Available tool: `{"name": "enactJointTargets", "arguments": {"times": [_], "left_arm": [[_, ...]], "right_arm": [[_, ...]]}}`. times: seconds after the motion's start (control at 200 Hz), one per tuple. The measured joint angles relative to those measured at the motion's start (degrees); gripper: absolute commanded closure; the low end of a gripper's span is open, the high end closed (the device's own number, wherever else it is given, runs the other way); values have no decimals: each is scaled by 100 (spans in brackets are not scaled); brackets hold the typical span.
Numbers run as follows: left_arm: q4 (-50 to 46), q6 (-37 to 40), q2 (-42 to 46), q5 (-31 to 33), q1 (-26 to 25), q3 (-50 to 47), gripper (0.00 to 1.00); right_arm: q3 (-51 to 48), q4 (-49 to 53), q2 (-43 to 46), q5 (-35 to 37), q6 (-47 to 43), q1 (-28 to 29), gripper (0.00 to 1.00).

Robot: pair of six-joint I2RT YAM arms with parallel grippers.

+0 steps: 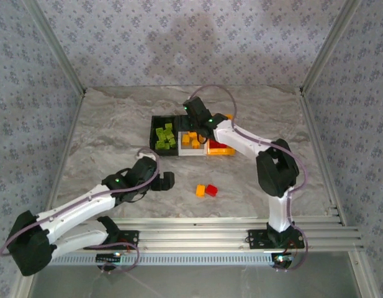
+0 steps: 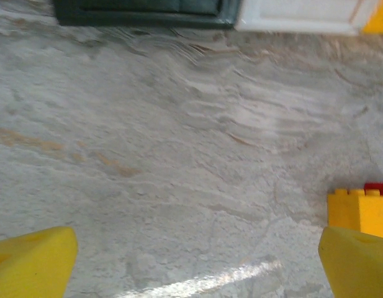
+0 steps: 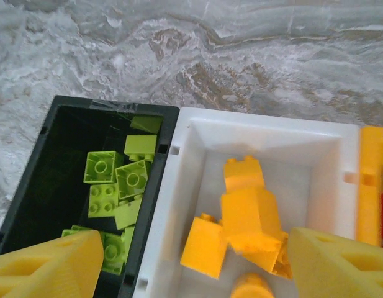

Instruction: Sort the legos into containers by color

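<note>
Nearly done: greens [image 3: 110,186] fill the black bin [image 3: 51,133], oranges [image 3: 247,211] the white bin [image 3: 272,146]; an orange brick [image 1: 200,190] and a red brick [image 1: 211,189] wait on the worktop [image 1: 117,136]. Left hand [image 2: 191,261] and right hand [image 3: 191,264] gape empty.

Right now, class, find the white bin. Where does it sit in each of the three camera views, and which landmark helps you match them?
Top view: the white bin is mid-table, the middle one of three in a row.
Left wrist view: at the top edge, right of centre.
Right wrist view: centre, with orange bricks inside.
Shared landmark: the black bin, on its left in every view.
</note>
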State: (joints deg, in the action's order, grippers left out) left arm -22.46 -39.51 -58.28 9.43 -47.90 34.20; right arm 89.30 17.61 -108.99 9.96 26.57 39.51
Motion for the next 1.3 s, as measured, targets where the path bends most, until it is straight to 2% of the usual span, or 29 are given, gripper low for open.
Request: {"name": "enactJointTargets", "arguments": {"times": [0.285,0.415,0.535,0.77,1.019,1.104,1.299], "left_arm": [[651,195,-1414,-245,-828,634,3],[901,321,-2081,-452,-1152,973,6],[997,459,-2647,-579,-1351,1331,12],[1005,570,-3346,-632,-1412,1567,29],[887,538,-3342,-313,-1399,1598,41],[820,538,-3213,-199,-1276,1499,39],[498,577,-2763,-81,-1182,1401,20]], "right_arm": [[-2332,-413,2479,227,433,129,18],[-3320,-407,3176,293,586,190,18],[-3976,-273,3727,378,708,203,18],[-4494,-109,4752,575,868,184,17],[-4629,35,5145,682,968,90,16],[-4629,44,5176,684,973,85,17],[-4631,59,5224,684,988,85,16]]}}
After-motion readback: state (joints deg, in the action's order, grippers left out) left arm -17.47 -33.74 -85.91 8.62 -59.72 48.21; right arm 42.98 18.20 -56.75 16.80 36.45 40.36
